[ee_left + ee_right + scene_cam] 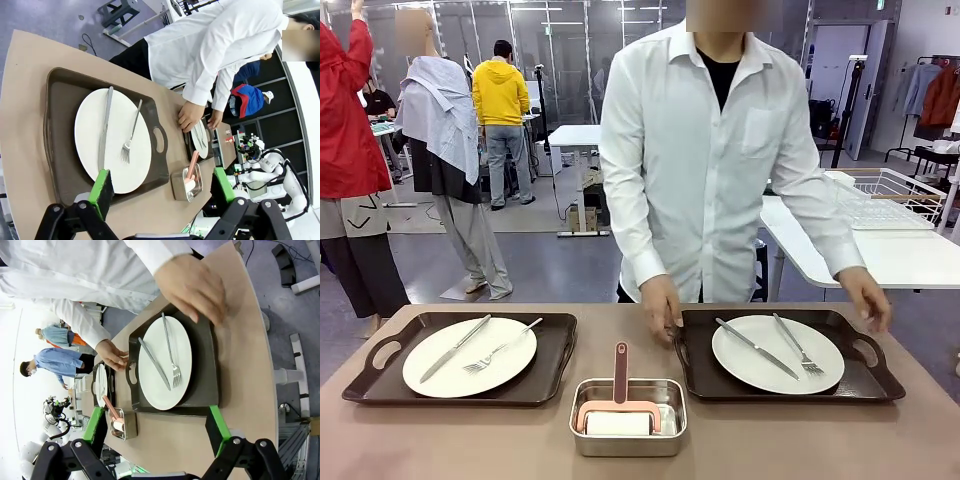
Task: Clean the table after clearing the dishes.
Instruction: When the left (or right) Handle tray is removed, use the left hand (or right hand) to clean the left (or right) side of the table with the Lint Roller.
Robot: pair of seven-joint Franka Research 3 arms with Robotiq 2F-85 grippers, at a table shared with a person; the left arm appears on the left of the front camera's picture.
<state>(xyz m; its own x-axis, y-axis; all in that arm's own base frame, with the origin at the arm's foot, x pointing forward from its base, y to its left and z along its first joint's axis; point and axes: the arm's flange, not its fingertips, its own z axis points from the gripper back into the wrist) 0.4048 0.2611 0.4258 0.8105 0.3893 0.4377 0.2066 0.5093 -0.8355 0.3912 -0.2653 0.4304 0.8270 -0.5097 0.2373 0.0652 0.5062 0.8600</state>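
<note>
On the brown table point(440, 440) stand two dark trays. The left tray point(555, 370) carries a white plate point(470, 380) with a knife and a fork. The right tray point(700, 375) bears a second plate point(778, 345) with cutlery, and a person in a white shirt has a hand point(663, 308) at its left handle and a hand point(868, 298) at its right. My left gripper point(162, 186) hangs open short of the left tray. My right gripper point(156, 426) hangs open short of the right tray, with nothing between its fingers.
A small steel pan point(620, 447) sits at the front middle between the trays and holds a white roller with a pink handle point(618, 423). A white table point(910, 255) with a wire rack point(890, 195) stands behind on the right. People stand farther back.
</note>
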